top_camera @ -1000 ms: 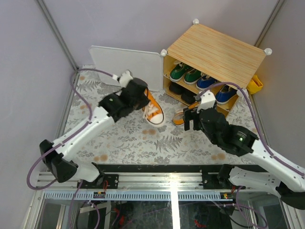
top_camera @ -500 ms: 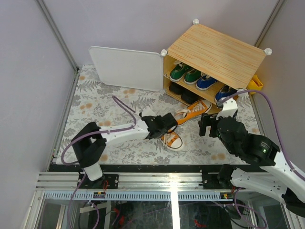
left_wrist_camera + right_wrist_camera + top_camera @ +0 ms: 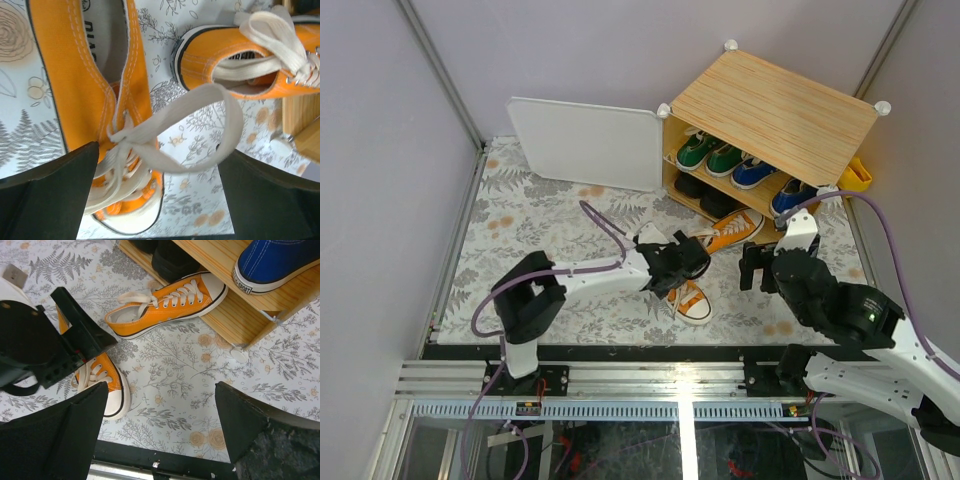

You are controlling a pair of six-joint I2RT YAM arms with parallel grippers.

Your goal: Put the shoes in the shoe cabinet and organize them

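Left tool (image 3: 680, 266) opened; orange shoe (image 3: 693, 301) seemingly half-hidden beneath.

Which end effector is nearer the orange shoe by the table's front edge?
Left. The left end effector hovers over the orange shoe; the right end effector stands off to its side.

Matt canvas sneaker (image 3: 65, 75), wood-grain cabinet (image 3: 770, 100)

A yellow object (image 3: 855, 178) rests on floral tablecloth (image 3: 540, 215).
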